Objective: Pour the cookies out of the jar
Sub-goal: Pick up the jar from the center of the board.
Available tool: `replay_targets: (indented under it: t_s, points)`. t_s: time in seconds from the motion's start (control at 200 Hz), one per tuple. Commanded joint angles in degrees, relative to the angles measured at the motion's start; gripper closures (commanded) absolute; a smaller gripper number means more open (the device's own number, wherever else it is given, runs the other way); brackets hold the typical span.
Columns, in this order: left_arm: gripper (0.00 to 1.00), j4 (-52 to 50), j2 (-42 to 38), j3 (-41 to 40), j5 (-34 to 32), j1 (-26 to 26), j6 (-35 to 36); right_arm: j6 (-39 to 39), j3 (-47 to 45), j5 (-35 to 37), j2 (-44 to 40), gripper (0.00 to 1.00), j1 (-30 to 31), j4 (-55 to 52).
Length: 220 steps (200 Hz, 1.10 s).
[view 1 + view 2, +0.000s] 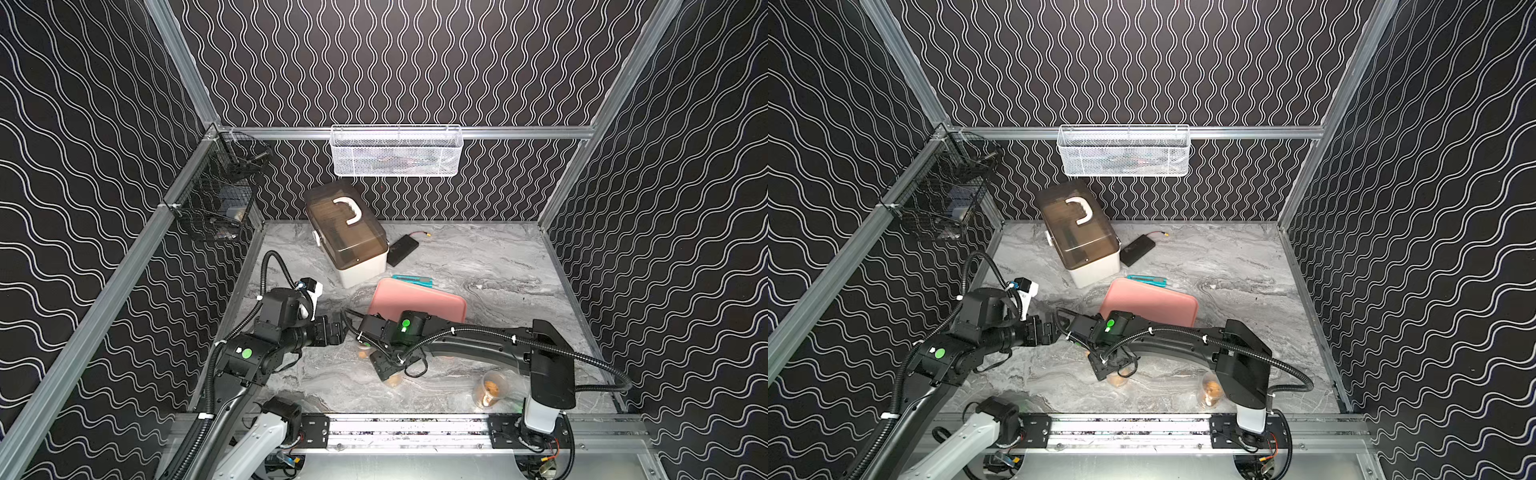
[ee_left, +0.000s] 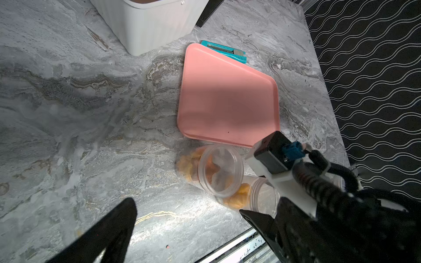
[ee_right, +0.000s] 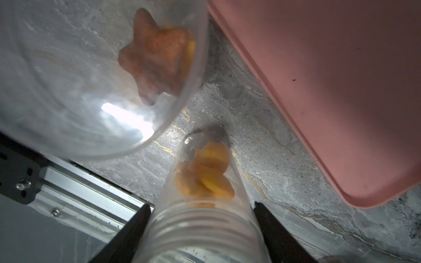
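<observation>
Where the table (image 1: 478, 266) meets the front rail (image 1: 415, 428), an upright jar (image 1: 492, 388) stands with brownish pieces inside, well apart from the pink tray (image 2: 227, 98), off its near right side. Left gripper (image 2: 186, 205) hangs over bare table off the tray's near left corner, fingers spread wide, nothing between them. Right gripper (image 3: 201, 205) is low by the tray's near edge, jaws partly open and set either side of the jar's (image 3: 200, 230) threaded neck. They sit hard up by the clear wall, but I can't tell whether they actually press on it. The jar stands upright on the table, near the tray's near edge, mouth toward the gripper and base away. The cookies (image 3: 205, 177) are inside it, a yellow-orange pile bunched toward the base end.

A star jar (image 2: 218, 168) is also upright, just beside the tray's near edge, to the left of the jar. It holds a brown star (image 3: 155, 57) plus yellow-orange pieces. Whether the two jars touch can't be told. Right arm (image 1: 478, 345) crosses above the tray's near edge in both top views.

- Teal box cutter (image 2: 224, 51): just beside the tray's far edge, one end hidden by the rim.
- White box (image 1: 361, 270): beyond the tray's far left corner, with a brown see-through lid and white handle.
- Black pack (image 1: 402, 249): beside the box, beyond the tray's far edge, with a yellow-tipped wire.
- White mesh basket (image 1: 397, 151): on the back wall.
- Black wire basket (image 1: 216, 203): on the left wall.
</observation>
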Motion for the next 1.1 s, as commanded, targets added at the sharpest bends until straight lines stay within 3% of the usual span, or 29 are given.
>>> replay_targets:
  t_s: [0.0,0.741,1.096]
  points:
    - [0.01,0.3,-0.2,0.1,0.2,0.0,-0.5,1.2,-0.4,0.4,-0.6,0.28,0.0,-1.4]
    - [0.01,0.3,0.1,0.1,0.4,0.0,-0.5,1.0,-0.2,1.8,-3.3,0.35,-0.9,-3.0]
    - [0.01,0.2,0.5,0.3,0.1,0.0,-0.6,-0.2,-3.7,-1.5,-14.2,0.35,-8.3,-2.9]
